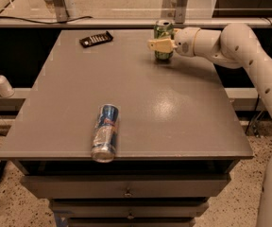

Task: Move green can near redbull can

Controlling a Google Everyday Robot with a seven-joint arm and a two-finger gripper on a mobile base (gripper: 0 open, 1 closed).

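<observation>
We see the green can (164, 31) standing upright at the far edge of the table (188, 112), with the gripper (160, 45) across its front, reaching in from the right; we cannot tell whether it grasps the can. The can shows green patterned sides and a silver top, well apart from the redbull can (105, 132) lying near the front edge.

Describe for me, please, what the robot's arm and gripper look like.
The arm is glossy white: rounded tubular segments with bulbous joints and rows of small dark dots along its long link. No cables or lettering show. The gripper, at the far side of the grey table at the green patterned drink can, is cream-yellow, flatter and narrower than the arm.
</observation>
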